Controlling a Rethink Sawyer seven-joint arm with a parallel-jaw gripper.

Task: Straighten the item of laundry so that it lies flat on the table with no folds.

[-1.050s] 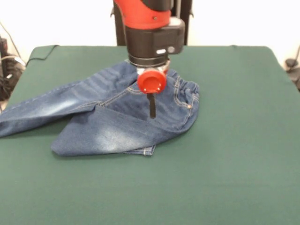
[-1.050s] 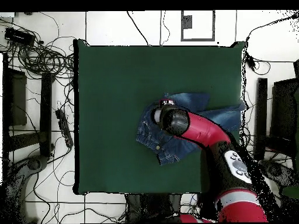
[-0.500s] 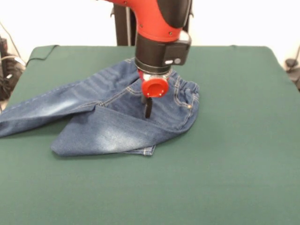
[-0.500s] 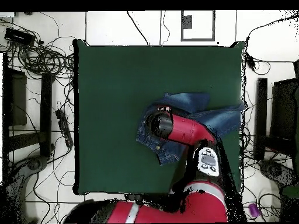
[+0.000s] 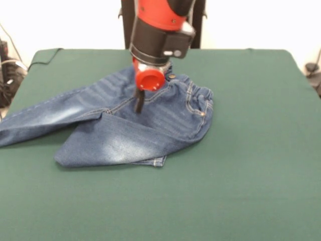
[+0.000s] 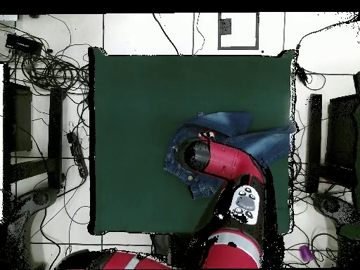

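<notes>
The item of laundry (image 5: 165,118), a small pair of blue jeans, lies crumpled on the green table (image 5: 251,160). Its elastic waistband is at the right. One leg stretches off to the left, and the other leg (image 5: 108,145) is folded across the front with its cuff near the middle. My gripper (image 5: 138,104) comes down from the red and black arm over the seat of the jeans, left of the waistband. It is shut, with its tip at the denim, and nothing is lifted. In the overhead view the arm (image 6: 218,158) covers the middle of the jeans (image 6: 271,140) and hides the gripper.
In the overhead view the long leg reaches the table's right edge (image 6: 292,130). Cables (image 6: 49,67) and dark stands (image 6: 17,119) lie on the floor round the table (image 6: 140,105). A dark object (image 5: 313,68) sits off the table's far right corner.
In the front view the gripper has moved left and a little farther back over the jeans, from beside the waistband toward the seat. The arm has swung round. The jeans have not shifted.
</notes>
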